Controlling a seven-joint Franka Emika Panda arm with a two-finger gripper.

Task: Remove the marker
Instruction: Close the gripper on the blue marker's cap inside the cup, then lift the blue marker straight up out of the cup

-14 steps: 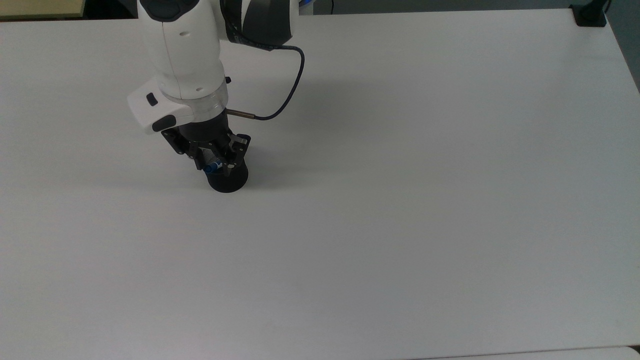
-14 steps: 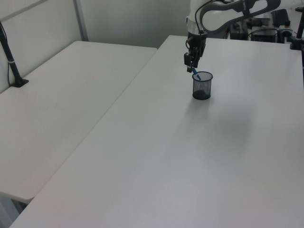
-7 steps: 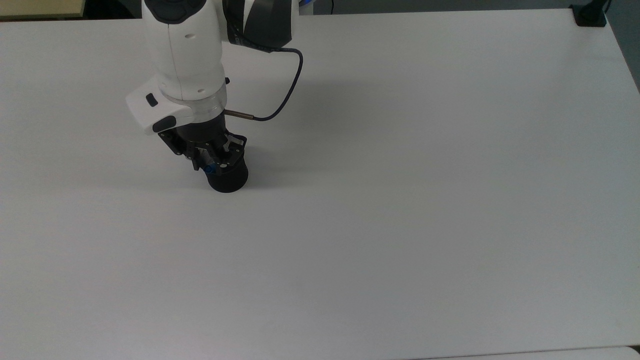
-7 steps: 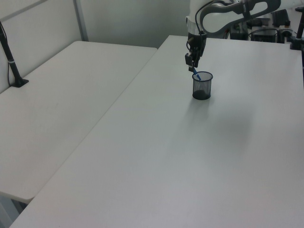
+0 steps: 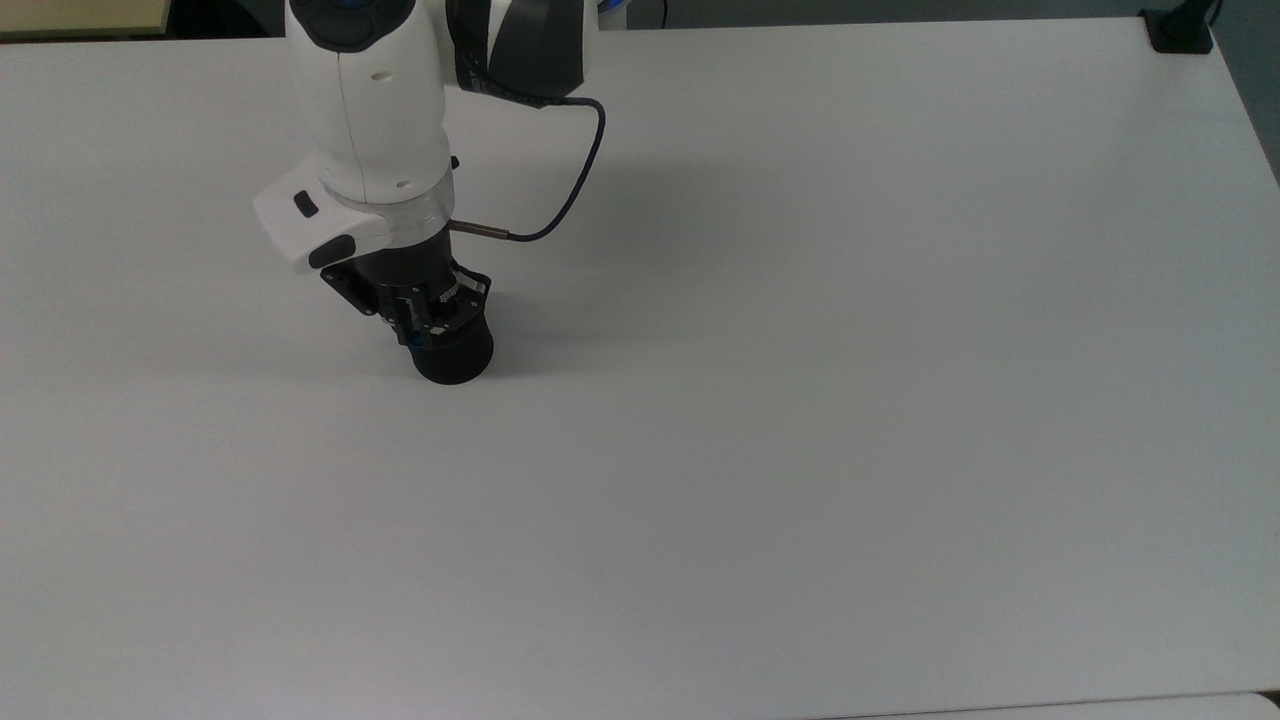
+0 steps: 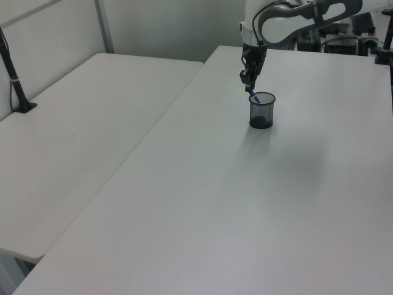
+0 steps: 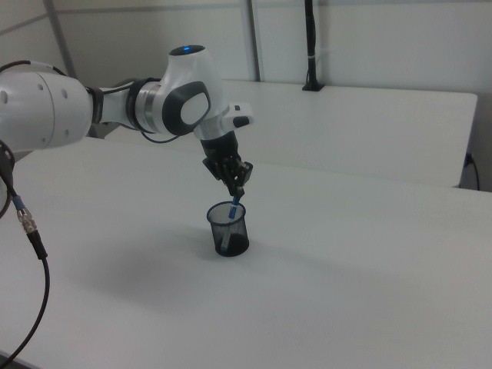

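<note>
Right view: jaws now clamped on marker (image 7: 234, 207) top, earlier apart, marker leaning in mesh cup (image 7: 228, 231).

On the white tabletop (image 5: 800, 400), a black cup (image 5: 456, 358) stands towards the top view's left. The arm's hand (image 5: 428, 322) hangs directly over its rim, touching a blue marker (image 5: 416, 341) tip.
</note>
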